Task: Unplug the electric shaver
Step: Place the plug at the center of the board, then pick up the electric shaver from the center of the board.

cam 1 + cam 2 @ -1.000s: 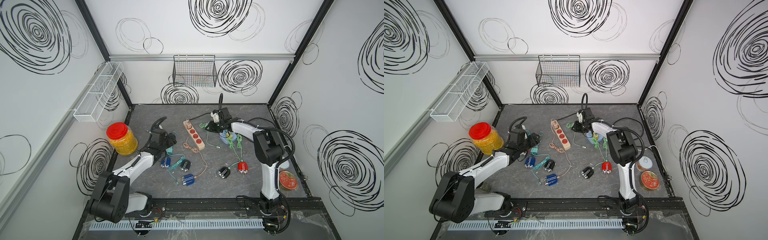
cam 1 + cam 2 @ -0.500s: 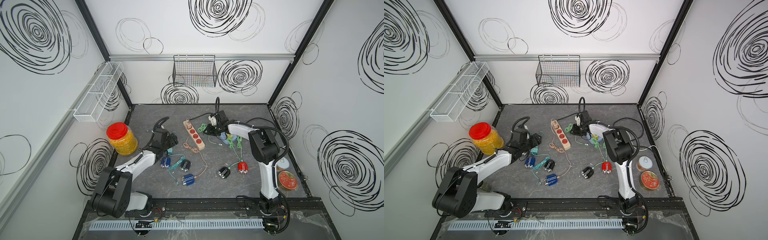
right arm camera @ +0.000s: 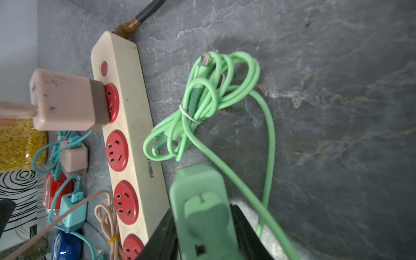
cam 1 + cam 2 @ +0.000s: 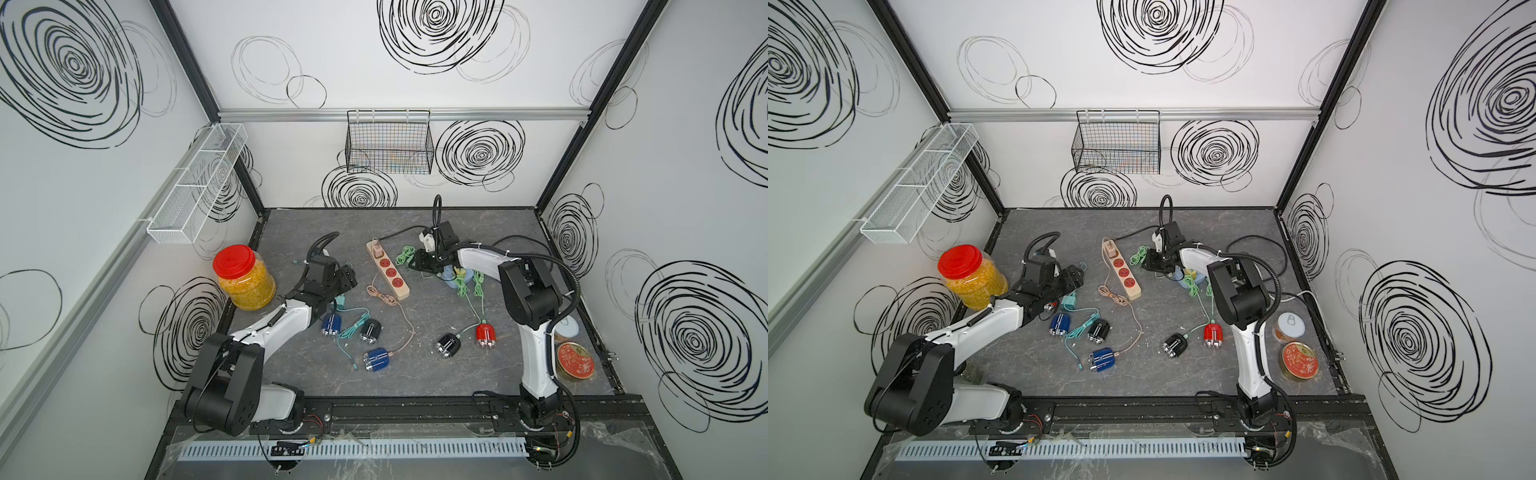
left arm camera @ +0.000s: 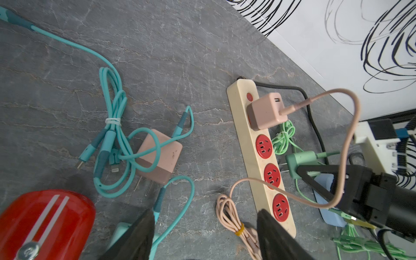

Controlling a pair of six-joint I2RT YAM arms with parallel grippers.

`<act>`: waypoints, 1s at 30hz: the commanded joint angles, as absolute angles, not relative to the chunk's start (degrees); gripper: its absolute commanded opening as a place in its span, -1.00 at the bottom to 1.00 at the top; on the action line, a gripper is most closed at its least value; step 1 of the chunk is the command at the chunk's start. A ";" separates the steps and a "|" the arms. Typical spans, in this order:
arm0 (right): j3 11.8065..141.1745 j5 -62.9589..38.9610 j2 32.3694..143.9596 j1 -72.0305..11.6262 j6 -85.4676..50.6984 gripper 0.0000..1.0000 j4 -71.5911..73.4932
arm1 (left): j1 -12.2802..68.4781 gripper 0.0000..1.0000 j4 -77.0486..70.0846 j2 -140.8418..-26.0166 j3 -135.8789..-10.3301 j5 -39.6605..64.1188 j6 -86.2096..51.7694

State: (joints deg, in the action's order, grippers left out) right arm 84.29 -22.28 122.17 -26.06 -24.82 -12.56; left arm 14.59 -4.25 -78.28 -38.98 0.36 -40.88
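The cream power strip [image 4: 388,270] lies mid-table with a pink adapter [image 5: 265,111] plugged into its far socket; the other three red sockets are bare. A green adapter [image 3: 202,202] hangs just off the strip's side with its prongs out of any socket. My right gripper [image 3: 201,208] is opening around it, one jaw at each side. Its green cable [image 4: 467,291] runs to a loose end. The pink cable leads to a blue shaver [image 4: 376,359]. My left gripper [image 5: 206,212] is open and empty over the table near the strip's near end.
Blue and black shavers [image 4: 370,330] with teal cables lie by the left arm, and another black one [image 4: 446,345] sits near the red. A loose pink adapter [image 5: 157,157] is tangled in teal cable. A red-lidded jar [image 4: 245,276] stands at the left edge, tins [image 4: 1300,359] at the right.
My right gripper has shifted a little toward the strip's side, carrying the green adapter. My left gripper has edged slightly toward the strip.
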 commanded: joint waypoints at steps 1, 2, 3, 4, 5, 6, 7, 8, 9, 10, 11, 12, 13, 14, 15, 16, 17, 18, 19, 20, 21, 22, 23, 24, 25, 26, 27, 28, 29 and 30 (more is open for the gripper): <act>84.09 -22.14 117.69 -25.87 -24.48 -0.10 -14.73 | 14.89 0.50 -4.77 -78.91 -41.17 -0.61 -40.12; 84.10 -22.06 117.09 -25.92 -24.35 -0.07 -14.98 | 14.94 0.50 -4.77 -79.14 -41.43 -0.48 -40.08; 84.11 -21.84 116.53 -25.81 -24.22 -0.02 -15.24 | 14.94 0.50 -4.70 -79.36 -41.61 -0.49 -40.08; 84.11 -21.85 115.99 -25.79 -24.09 -0.01 -15.53 | 15.02 0.50 -4.71 -79.45 -41.82 -0.47 -40.12; 84.12 -21.80 115.39 -25.66 -23.87 0.00 -15.97 | 15.07 0.50 -4.72 -79.49 -42.05 -0.55 -40.16; 84.12 -21.67 114.75 -25.65 -23.74 0.00 -16.16 | 15.11 0.50 -4.61 -79.54 -42.16 -0.54 -40.17; 84.11 -21.40 114.00 -25.59 -23.64 0.01 -16.47 | 15.12 0.50 -4.57 -79.62 -42.26 -0.61 -40.17; 84.06 -20.94 113.30 -25.54 -23.52 0.01 -16.90 | 15.11 0.50 -4.48 -79.45 -42.36 -0.70 -40.08; 84.07 -20.38 112.67 -25.44 -23.32 0.01 -17.46 | 15.12 0.50 -4.39 -79.46 -42.36 -0.73 -40.08; 84.24 -19.41 112.03 -25.41 -23.04 0.01 -18.29 | 15.16 0.50 -4.27 -79.37 -42.44 -0.70 -40.01; 84.34 -18.08 111.21 -25.47 -22.67 0.01 -18.91 | 15.12 0.50 -4.22 -79.37 -42.45 -0.87 -39.95; 84.30 -16.99 110.57 -25.40 -22.38 0.01 -19.33 | 15.12 0.50 -4.06 -79.37 -42.53 -0.90 -39.86; 84.26 -16.22 109.78 -25.45 -22.16 0.01 -19.42 | 15.11 0.50 -4.04 -79.43 -42.62 -1.00 -39.74; 84.16 -16.06 109.20 -25.42 -22.06 0.01 -19.35 | 15.12 0.50 -3.93 -79.50 -42.78 -1.10 -39.64; 84.11 -16.52 108.92 -25.47 -22.11 0.00 -18.98 | 15.12 0.50 -3.80 -79.61 -42.87 -1.08 -39.56; 84.11 -17.15 108.96 -25.62 -22.15 -0.01 -18.65 | 15.12 0.50 -3.82 -79.84 -43.04 -1.20 -39.46; 84.48 -17.39 109.28 -25.76 -22.15 -0.01 -18.79 | 15.11 0.50 -3.84 -80.03 -43.22 -1.18 -39.46; 85.28 -17.27 109.99 -25.89 -22.15 -0.02 -19.64 | 15.12 0.50 -3.70 -80.22 -43.48 -1.06 -39.46; 85.62 -17.21 110.45 -26.01 -22.19 -0.03 -20.12 | 15.12 0.50 -3.65 -80.37 -43.74 -1.06 -39.40; 85.17 -17.37 110.31 -26.02 -22.39 -0.03 -19.66 | 15.12 0.50 -3.49 -80.55 -44.02 -1.16 -39.31; 83.97 -17.57 109.41 -26.17 -22.82 -0.03 -18.47 | 15.12 0.50 -3.18 -80.66 -44.48 -1.52 -39.01; 82.41 -17.75 108.21 -26.19 -23.17 -0.03 -16.97 | 15.12 0.50 -2.68 -80.91 -45.00 -1.87 -38.58; 81.24 -17.55 107.06 -26.47 -23.29 -0.03 -16.14 | 15.07 0.50 -2.18 -81.24 -45.52 -2.05 -38.18; 80.41 -16.74 105.81 -26.93 -23.18 -0.02 -15.78 | 14.99 0.51 -1.87 -81.66 -46.06 -2.26 -37.82; 79.80 -15.32 104.59 -27.67 -22.96 -0.01 -15.78 | 14.94 0.51 -1.53 -82.11 -46.58 -2.31 -37.50; 79.38 -14.09 103.71 -28.54 -22.66 -0.01 -15.76 | 14.88 0.50 -1.42 -82.60 -47.10 -2.46 -37.31; 79.11 -12.88 102.85 -29.59 -22.20 0.00 -15.81 | 14.85 0.45 -1.20 -83.41 -47.84 -2.43 -36.96; 79.10 -11.23 102.12 -30.91 -21.65 0.00 -16.02 | 14.85 0.42 -0.72 -84.24 -48.79 -2.63 -36.58; 79.23 -9.65 101.67 -32.20 -21.02 0.01 -16.46 | 14.85 0.40 -0.25 -84.96 -49.59 -2.69 -36.20; 79.81 -7.45 101.27 -33.92 -20.12 0.01 -17.29 | 14.85 0.35 0.16 -85.69 -50.68 -2.79 -35.84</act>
